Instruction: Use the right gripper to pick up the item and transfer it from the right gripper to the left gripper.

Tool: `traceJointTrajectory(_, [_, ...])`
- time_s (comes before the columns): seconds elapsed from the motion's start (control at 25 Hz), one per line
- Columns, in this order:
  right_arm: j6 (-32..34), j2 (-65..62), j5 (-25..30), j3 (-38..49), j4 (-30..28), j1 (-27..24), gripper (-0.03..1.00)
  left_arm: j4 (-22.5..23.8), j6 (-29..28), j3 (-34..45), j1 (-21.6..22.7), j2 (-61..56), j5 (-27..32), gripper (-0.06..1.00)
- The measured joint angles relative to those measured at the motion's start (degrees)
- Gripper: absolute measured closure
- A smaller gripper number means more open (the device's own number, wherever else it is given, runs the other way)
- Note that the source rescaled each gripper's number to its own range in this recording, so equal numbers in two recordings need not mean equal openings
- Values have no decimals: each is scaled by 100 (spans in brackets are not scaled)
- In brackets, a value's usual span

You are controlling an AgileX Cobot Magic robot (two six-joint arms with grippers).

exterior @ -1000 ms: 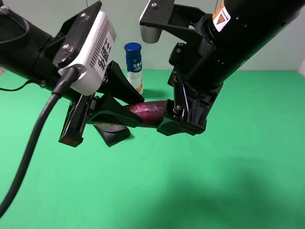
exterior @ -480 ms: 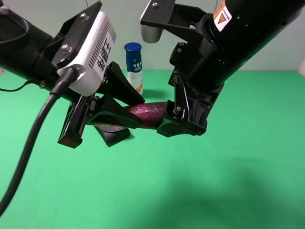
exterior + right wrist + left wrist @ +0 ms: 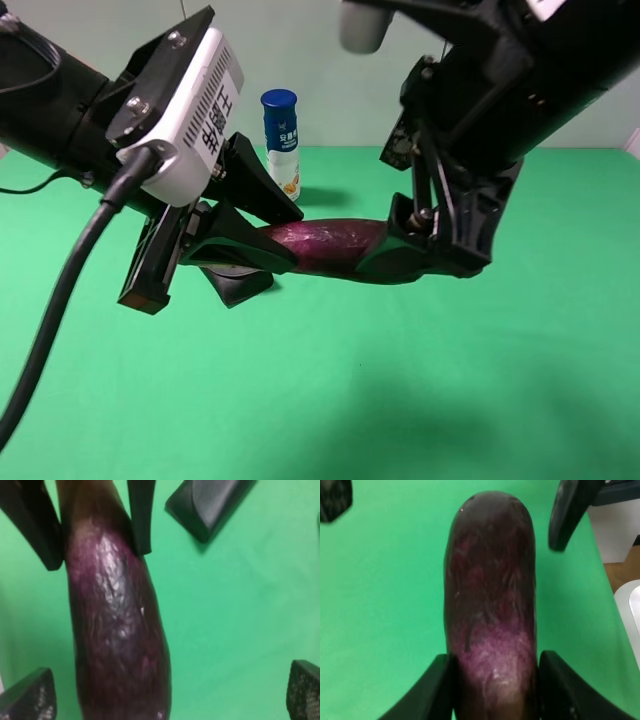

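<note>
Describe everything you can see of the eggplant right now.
The eggplant is long, slim and glossy dark purple, with faintly wrinkled skin. It lies roughly level in the air above the green table, clamped near one end by the left hand. Its other end sits inside the wide-open right hand, apparently untouched. The stem end is hidden.

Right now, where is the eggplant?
In the exterior high view the eggplant hangs above the green table near centre, one end clamped in the left claw, the other inside the open right claw, with the black case below.
</note>
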Motion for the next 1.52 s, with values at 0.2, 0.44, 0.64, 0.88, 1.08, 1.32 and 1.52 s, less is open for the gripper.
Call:
traceJointTrajectory(0.2, [39,-382,121,0,-28,0,-3,0,0,0,0,0,0,94])
traceJointTrajectory(0.44, [301,-809,418,0,-214,0,-3,4,0,0,0,0,0,94])
traceJointTrajectory(0.64, [567,-1214,629,0,-293,0,-3,4,0,0,0,0,0,94])
traceJointTrajectory(0.88, [1039,-1682,822,39,-546,0,-3,12,0,0,0,0,0,94])
traceJointTrajectory(1.08, [1404,-2113,922,410,-718,0,-3,13,0,0,0,0,0,94])
traceJointTrajectory(1.32, [1847,-2776,898,1088,-797,0,-3,18,0,0,-10,0,0,94])
traceJointTrajectory(1.52, [2462,-3443,803,1695,-832,0,-3,18,0,0,-10,0,0,94])
